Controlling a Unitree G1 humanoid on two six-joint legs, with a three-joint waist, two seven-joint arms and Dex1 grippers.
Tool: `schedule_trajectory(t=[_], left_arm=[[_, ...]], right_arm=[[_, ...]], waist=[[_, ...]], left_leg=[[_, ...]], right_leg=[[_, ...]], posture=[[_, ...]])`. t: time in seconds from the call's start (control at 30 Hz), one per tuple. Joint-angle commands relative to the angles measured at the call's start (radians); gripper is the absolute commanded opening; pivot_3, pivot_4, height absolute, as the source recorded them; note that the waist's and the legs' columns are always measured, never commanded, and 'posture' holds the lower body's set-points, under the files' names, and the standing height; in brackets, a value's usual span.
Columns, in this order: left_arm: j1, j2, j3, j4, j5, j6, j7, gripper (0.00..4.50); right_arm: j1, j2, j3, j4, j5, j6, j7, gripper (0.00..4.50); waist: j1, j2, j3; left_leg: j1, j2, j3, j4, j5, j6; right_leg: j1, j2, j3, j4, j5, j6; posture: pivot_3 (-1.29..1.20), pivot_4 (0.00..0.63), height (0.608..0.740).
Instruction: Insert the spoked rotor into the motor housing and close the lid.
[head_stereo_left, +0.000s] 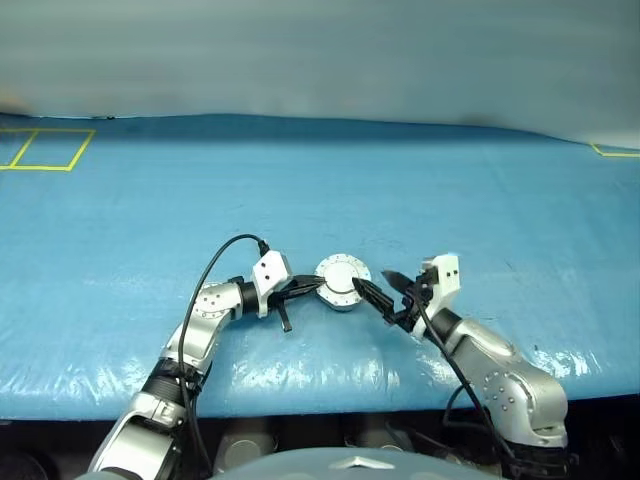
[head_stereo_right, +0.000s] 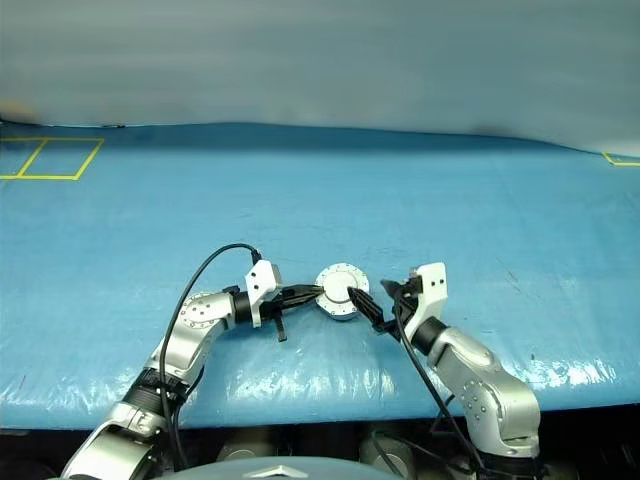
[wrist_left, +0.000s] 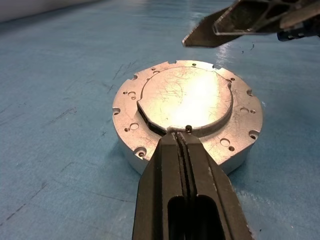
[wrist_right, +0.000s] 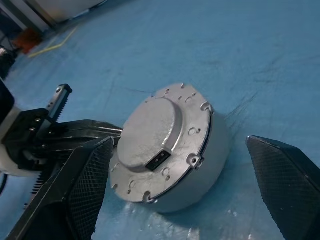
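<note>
Round silver-grey metal lid (wrist_left: 186, 97), smooth face w/ central circle up, sits flush on the puck-like silver motor housing (wrist_right: 200, 170) near the front edge of the blue-covered tabletop (head_stereo_left: 320, 190), mid-width. Left gripper (wrist_left: 185, 139), fingers pressed together and empty, rests its tips on the lid rim, prob. to steady it. Right gripper (wrist_right: 185, 175) stands wide apart, beside the housing w/o touching. Spoked rotor presumably inside; can't confirm.

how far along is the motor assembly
Nearly done, it seems: the lid sits on the motor housing on the blue table, rotor hidden. The shut left end effector rests against the lid's edge; the right end effector is open beside it. Possibly left: confirming it's seated.
</note>
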Motion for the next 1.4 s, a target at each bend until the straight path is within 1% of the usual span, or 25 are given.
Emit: schedule_trajectory(t=[0.03, 0.17, 0.23, 0.5, 0.6, 0.67, 0.8, 0.83, 0.9, 1.13, 1.23, 1.27, 1.33, 1.4], left_arm=[[0.013, 0.007, -0.034, 0.015, 0.033, 0.014, -0.007, 0.0], [0.013, 0.006, -0.034, 0.012, 0.034, 0.016, -0.001, 0.0], [0.011, 0.005, -0.036, 0.012, 0.037, 0.016, 0.0, 0.0], [0.01, 0.012, -0.044, 0.008, 0.042, 0.02, -0.004, 0.0], [0.013, 0.014, -0.044, 0.005, 0.043, 0.022, -0.002, 0.0], [0.014, 0.014, -0.045, 0.004, 0.043, 0.023, -0.004, 0.0], [0.015, 0.012, -0.048, 0.005, 0.048, 0.023, 0.0, 0.0], [0.016, 0.012, -0.047, 0.005, 0.048, 0.024, 0.0, 0.0], [0.016, 0.011, -0.047, 0.005, 0.047, 0.025, -0.001, 0.0], [0.018, 0.009, -0.041, 0.004, 0.044, 0.022, 0.0, 0.0], [0.024, -0.002, -0.022, -0.016, 0.013, 0.031, 0.001, 0.0], [0.028, -0.014, -0.004, -0.032, -0.021, 0.043, -0.003, 0.0], [0.05, -0.05, 0.044, -0.1, -0.144, 0.128, -0.019, 0.0], [0.086, -0.05, 0.063, -0.201, -0.249, 0.215, -0.06, 0.0]], right_arm=[[0.018, 0.048, -0.084, 0.027, 0.166, 0.041, 0.001, 4.47], [0.022, 0.128, -0.107, 0.113, 0.239, 0.027, -0.014, 4.47], [0.019, 0.15, -0.104, 0.15, 0.254, 0.023, -0.014, 4.47], [0.017, 0.188, -0.11, 0.284, 0.246, -0.019, -0.031, 4.47], [0.021, 0.193, -0.108, 0.283, 0.26, -0.034, -0.025, 3.88], [0.024, 0.189, -0.098, 0.278, 0.263, -0.037, -0.019, 3.16], [0.022, 0.191, -0.091, 0.289, 0.265, -0.049, -0.02, 1.91], [0.021, 0.192, -0.087, 0.291, 0.265, -0.052, -0.02, 1.75], [0.019, 0.195, -0.078, 0.292, 0.264, -0.058, -0.024, 1.19], [0.026, 0.201, -0.059, 0.306, 0.246, -0.068, -0.049, 1.16], [0.029, 0.203, -0.048, 0.313, 0.225, -0.071, -0.073, 1.16], [0.03, 0.204, -0.045, 0.312, 0.213, -0.082, -0.079, 1.16], [0.027, 0.214, -0.05, 0.316, 0.206, -0.097, -0.101, 1.16], [0.021, 0.228, -0.058, 0.314, 0.23, -0.092, -0.125, 1.16]], waist=[[0.0, 0.0, 0.0], [-0.001, 0.0, 0.0], [-0.001, 0.002, 0.001], [-0.001, 0.003, 0.0], [-0.001, 0.004, -0.001], [-0.001, 0.005, -0.001], [-0.001, 0.007, -0.003], [0.0, 0.007, -0.003], [0.0, 0.007, -0.003], [-0.001, 0.007, -0.004], [-0.002, 0.007, -0.004], [-0.003, 0.007, -0.004], [-0.009, 0.007, -0.004], [-0.016, 0.007, -0.004]], left_leg=[[0.0, 0.0, 0.0, 0.0, 0.0, 0.0], [0.001, 0.0, 0.0, 0.0, 0.0, 0.0], [0.001, 0.0, -0.002, -0.001, 0.0, 0.0], [0.001, 0.0, -0.001, -0.001, 0.0, 0.001], [0.002, 0.0, -0.001, 0.0, 0.0, 0.0], [0.002, 0.0, -0.001, -0.001, 0.0, 0.0], [0.001, 0.0, -0.001, -0.001, 0.0, 0.001], [0.001, 0.0, -0.001, -0.001, 0.0, 0.001], [0.001, 0.0, -0.002, -0.001, 0.0, 0.001], [0.002, 0.0, -0.001, -0.001, 0.0, 0.001], [0.002, 0.0, -0.001, -0.001, 0.0, 0.001], [0.002, 0.0, -0.001, -0.001, 0.0, 0.001], [0.002, 0.001, -0.001, -0.001, 0.0, 0.001], [0.002, 0.001, -0.001, -0.001, 0.0, 0.001]], right_leg=[[0.0, 0.0, 0.0, 0.0, 0.0, 0.0], [-0.002, 0.0, 0.0, -0.001, 0.0, 0.001], [-0.002, 0.0, -0.002, -0.002, 0.0, 0.001], [-0.001, 0.0, -0.001, -0.004, 0.0, 0.001], [-0.001, 0.0, -0.001, -0.004, 0.0, 0.001], [-0.001, 0.0, -0.001, -0.004, 0.0, 0.001], [-0.001, 0.0, -0.001, -0.005, 0.001, 0.001], [-0.001, 0.0, -0.001, -0.005, 0.001, 0.001], [-0.001, 0.0, -0.001, -0.005, 0.0, 0.001], [-0.001, 0.0, -0.001, -0.005, 0.001, 0.002], [0.0, -0.001, -0.001, -0.005, 0.001, 0.002], [0.0, -0.001, -0.001, -0.005, 0.001, 0.002], [-0.001, -0.002, -0.001, -0.005, 0.001, 0.002], [-0.001, -0.005, -0.001, -0.005, 0.0, 0.003]], posture=[[0.0, 0.15, 0.74], [0.0, 0.15, 0.74], [0.0, 0.15, 0.74], [0.0, 0.15, 0.74], [0.0, 0.15, 0.74], [0.0, 0.15, 0.74], [0.0, 0.15, 0.74], [0.0, 0.15, 0.74], [0.0, 0.15, 0.74], [0.0, 0.15, 0.74], [0.0, 0.15, 0.74], [0.0, 0.15, 0.74], [0.0, 0.15, 0.74], [0.0, 0.15, 0.74]])
